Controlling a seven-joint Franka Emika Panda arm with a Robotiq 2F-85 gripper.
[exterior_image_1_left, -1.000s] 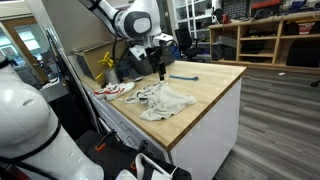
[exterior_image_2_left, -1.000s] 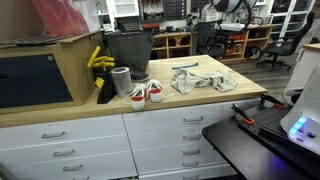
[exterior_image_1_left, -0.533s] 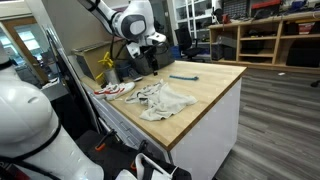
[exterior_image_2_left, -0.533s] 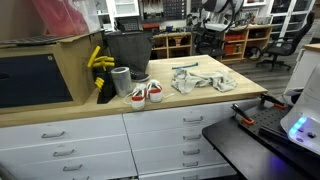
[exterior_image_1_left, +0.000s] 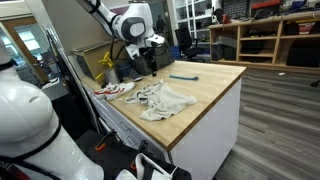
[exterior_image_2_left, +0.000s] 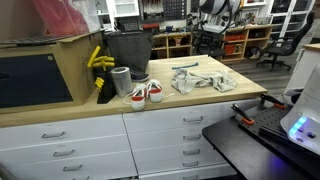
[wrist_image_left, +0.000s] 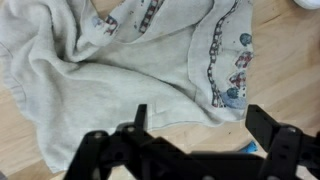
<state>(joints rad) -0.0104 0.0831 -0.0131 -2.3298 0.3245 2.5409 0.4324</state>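
Exterior view first: the end effector (exterior_image_1_left: 150, 62) hangs above the upper left part of the desk (exterior_image_1_left: 215, 88), jaws spread wide, nothing in them. Below it and a touch toward frame centre lies the crumpled cloth (exterior_image_1_left: 165, 97). A pair of shoes (exterior_image_1_left: 113, 90) sits just left of the cloth, and a blue tool (exterior_image_1_left: 183, 76) lies to its upper right, apart from it.

From the exterior view facing the drawers, the cloth (exterior_image_2_left: 203, 80) sits right of centre on the desk (exterior_image_2_left: 200, 102), the shoes (exterior_image_2_left: 145, 93) beside it at centre. A grey cup (exterior_image_2_left: 121, 80), a black bin (exterior_image_2_left: 127, 48) and something yellow (exterior_image_2_left: 97, 60) crowd the left. The end effector (exterior_image_2_left: 212, 14) is small at the top (too small here to read the jaws).

Wrist view: the end effector (wrist_image_left: 200, 122) comes in from the bottom, fingers (wrist_image_left: 268, 125) wide apart over the cloth's (wrist_image_left: 120, 60) lower hem, bare wood at lower left. To my eye, a clean pick wants a straight descent onto a raised fold, not the flat hem. The blue tool (wrist_image_left: 250, 147) at lower right is the thing to stay clear of.
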